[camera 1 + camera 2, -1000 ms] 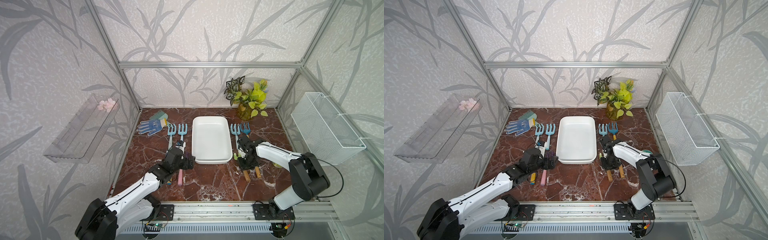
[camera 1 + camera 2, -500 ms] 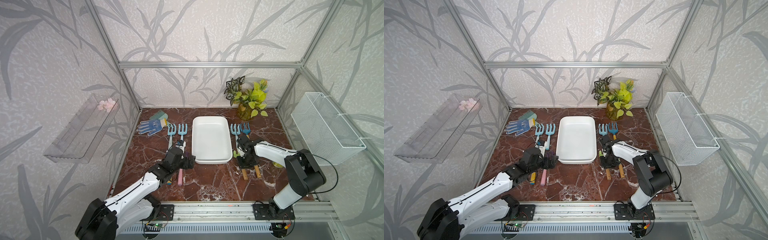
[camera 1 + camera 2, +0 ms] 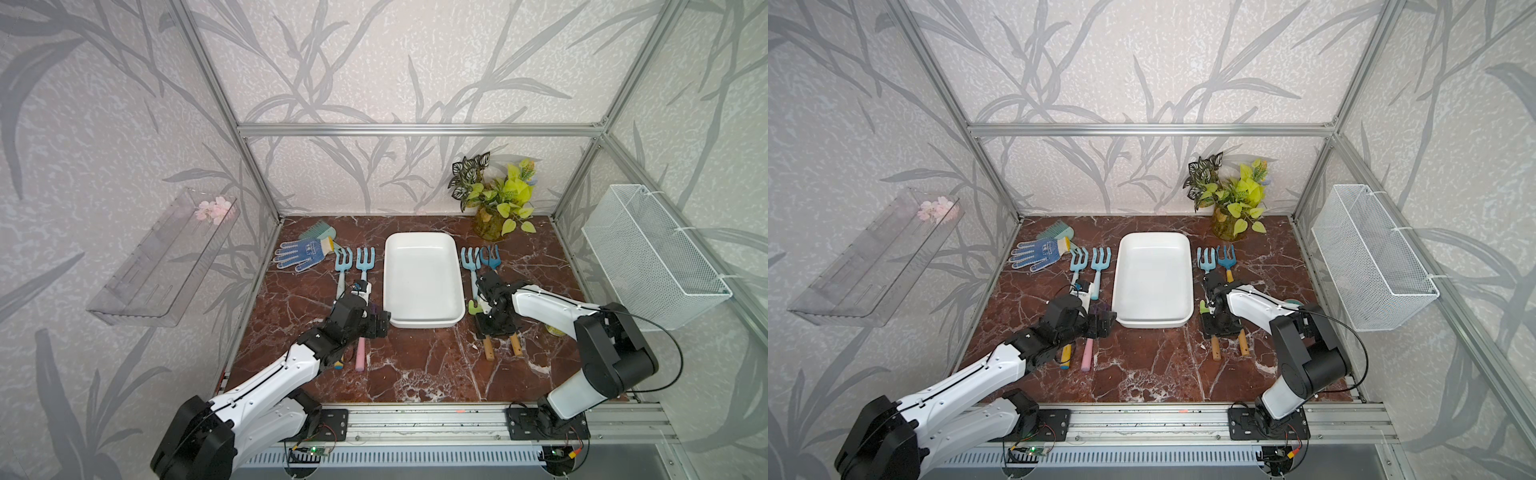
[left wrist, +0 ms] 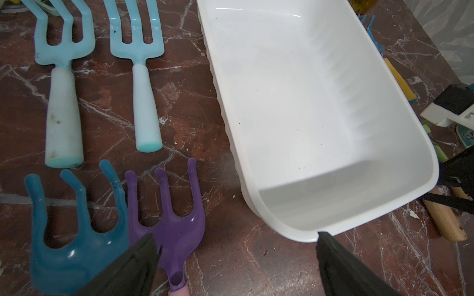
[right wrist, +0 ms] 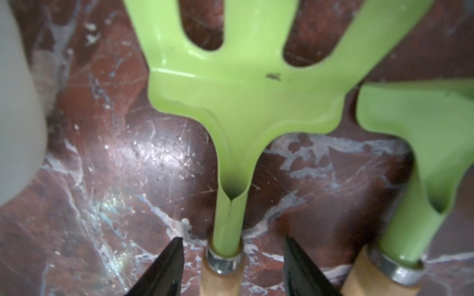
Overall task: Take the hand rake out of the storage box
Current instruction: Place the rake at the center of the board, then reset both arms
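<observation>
1. Right wrist view shows the right gripper (image 5: pixel 233 239) with its jaws apart. The light green metal hand rake with a wooden handle (image 5: pixel 243 102) lies flat between them. Neither black finger (image 5: pixel 164 269) touches it.
2. A moment ago these jaws were shut tight. Now they have let go, and the rake rests on the dark red marble table (image 5: pixel 115 166).
3. A second green rake of the same kind (image 5: pixel 423 128) lies just outside one jaw.
4. The glossy white plastic storage box (image 3: pixel 422 286) sits just outside the other jaw, near the rake but not touching it. Both top views show nothing inside the box.
5. I think this means the job is nearly done. The rake is out of the box and set down.
6. The left gripper (image 4: pixel 236 234) has its jaws wide apart and holds nothing. One jaw tip hangs over a purple plastic rake head (image 4: pixel 169 225). The other jaw tip is at the box's near rim.
7. I think the right arm now only needs to lift away without bumping the two green rakes.
</observation>
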Robot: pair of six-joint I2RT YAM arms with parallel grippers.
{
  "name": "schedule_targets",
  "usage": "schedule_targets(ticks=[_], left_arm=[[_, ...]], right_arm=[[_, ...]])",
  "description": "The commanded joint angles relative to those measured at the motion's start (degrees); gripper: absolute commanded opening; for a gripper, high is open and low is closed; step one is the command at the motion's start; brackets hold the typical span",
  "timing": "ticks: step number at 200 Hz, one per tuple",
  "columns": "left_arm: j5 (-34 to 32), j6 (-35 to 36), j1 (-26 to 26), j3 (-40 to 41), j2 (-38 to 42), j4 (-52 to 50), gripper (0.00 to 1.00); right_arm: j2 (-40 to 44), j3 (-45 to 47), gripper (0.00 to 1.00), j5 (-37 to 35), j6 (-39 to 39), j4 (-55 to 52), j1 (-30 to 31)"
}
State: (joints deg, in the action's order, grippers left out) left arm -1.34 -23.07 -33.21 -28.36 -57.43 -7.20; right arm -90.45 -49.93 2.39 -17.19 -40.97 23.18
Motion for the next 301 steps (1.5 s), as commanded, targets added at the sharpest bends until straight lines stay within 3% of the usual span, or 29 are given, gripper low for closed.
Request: schedule_targets(ticks=[1,41,62,85,134,161,181,199,207,219,233,252,276,295,301], left_arm=[[-4.2,-1.0,0.25,-2.74,1.95,-3.64,1.0],[-17.45,-0.87,0.69,-2.95,5.7,-3.92,1.0],[-24.6,4.05,0.91,-0.95,6.82,1.63,1.0],[-28.02,10.2,2.74,-0.72,3.93,6.32,1.0],[-33.06,23.77,7.22,-1.45,-4.66,17.66,1.0],[-31.65,26.62,14.98,-1.87,-9.92,20.43,1.0],[-27.68,26.85,20.55,2.3,-12.9,33.41,1.0],[-26.38,27.51,23.48,3.34,-18.87,44.3,1.0],[-24.73,25.02,24.64,2.14,-21.34,43.91,1.0],[-22.46,25.4,25.25,1.31,-24.65,44.52,1.0],[-23.1,25.22,25.66,3.81,-27.93,52.14,1.0],[-18.03,22.04,28.99,6.07,-26.67,53.45,1.0],[-12.53,23.74,30.18,9.51,-32.59,67.36,0.99],[-10.36,23.39,30.33,7.84,-29.11,58.23,0.99],[-9.77,23.82,30.4,8.07,-29.79,59.67,0.99]], right_arm=[[5.73,-0.42,0.75,-2.85,0.12,-3.16,-0.32],[16.47,-2.1,0.87,-5.73,2.06,-4.29,-2.13],[20.51,-1.94,0.94,-5.93,3.86,-0.53,-3.86],[22.16,-1.58,0.96,-2.02,4.27,4.6,-7.92],[20.81,1.59,0.99,-8.33,8.81,21.8,-10.23],[19.6,5.52,0.99,-11.78,13.74,33.37,-11.39],[20.26,14.28,0.99,-15.25,20.62,50.4,-11.85],[20.68,23.88,0.99,-11.19,19.51,69.07,-15.01],[19.85,25.95,0.99,-9.4,17.79,73.7,-16.74],[17.86,26.2,0.99,-8.63,17.29,75.24,-18.43],[15.35,26.02,0.99,-8.76,17.89,76.9,-18.98],[10.86,26.62,0.99,-8.46,17.32,82.81,-19.22],[5.61,26.03,1.0,-8.0,17.35,87.04,-19.39],[4.15,25.91,0.99,-5.93,18.41,87.66,-19.14],[3.6,26.42,0.99,-5.91,18.4,88.93,-19.14]])
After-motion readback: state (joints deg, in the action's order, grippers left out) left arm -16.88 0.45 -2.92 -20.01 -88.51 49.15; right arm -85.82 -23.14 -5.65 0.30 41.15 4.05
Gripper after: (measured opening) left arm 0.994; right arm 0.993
